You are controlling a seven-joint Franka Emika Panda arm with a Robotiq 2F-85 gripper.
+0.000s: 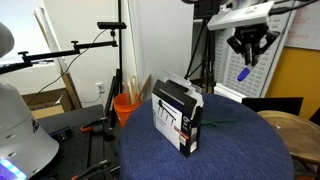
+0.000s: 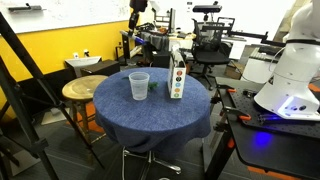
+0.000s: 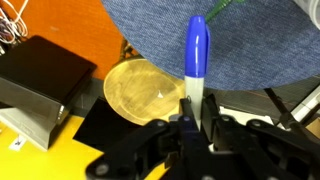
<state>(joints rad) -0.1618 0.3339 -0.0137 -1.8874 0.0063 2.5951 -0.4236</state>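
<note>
My gripper [image 3: 197,125] is shut on a marker [image 3: 196,50] with a blue cap and a white barrel; the capped end points away from the jaws. In an exterior view the gripper [image 1: 250,45] hangs high in the air beyond the edge of the round table draped in blue cloth [image 1: 230,145], and the marker [image 1: 243,73] sticks down out of it. In the wrist view the blue cloth [image 3: 250,45] lies above and to the right, and a round wooden stool [image 3: 145,90] lies under the marker. A black and white box [image 1: 177,118] stands upright on the table.
A clear plastic cup [image 2: 139,86] stands beside the box [image 2: 177,78] on the table. A thin green item [image 1: 225,123] lies on the cloth. The wooden stool [image 2: 85,90] stands next to the table. A black case [image 3: 40,75] sits on the floor, and an orange bucket [image 1: 127,105] stands behind the table.
</note>
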